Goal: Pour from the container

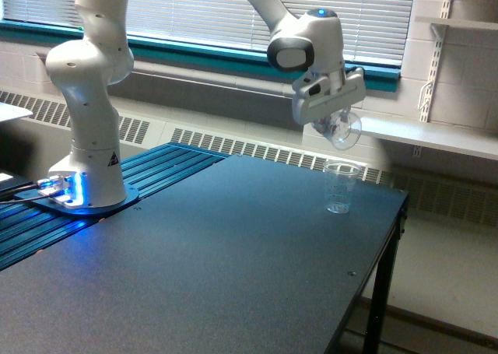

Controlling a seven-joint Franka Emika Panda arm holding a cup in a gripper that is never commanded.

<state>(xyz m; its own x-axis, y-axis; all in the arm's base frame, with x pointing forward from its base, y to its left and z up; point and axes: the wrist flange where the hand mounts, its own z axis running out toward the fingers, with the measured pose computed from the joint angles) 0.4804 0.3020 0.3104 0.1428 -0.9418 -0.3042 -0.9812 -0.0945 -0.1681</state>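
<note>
My gripper (336, 120) is shut on the container (344, 129), a small clear plastic cup, high above the far right part of the table. The cup is tipped well over, its rim pointing to the exterior view's right and downward. Directly below it another clear tapered cup with faint marks (341, 187) stands upright on the dark table (218, 261), with an open gap between the two. I cannot tell what is inside either cup.
The arm's white base (85, 175) stands on blue ribbed plates at the exterior view's left. The table's right edge (393, 237) runs close beside the standing cup. A white wall shelf (436, 136) lies behind the gripper.
</note>
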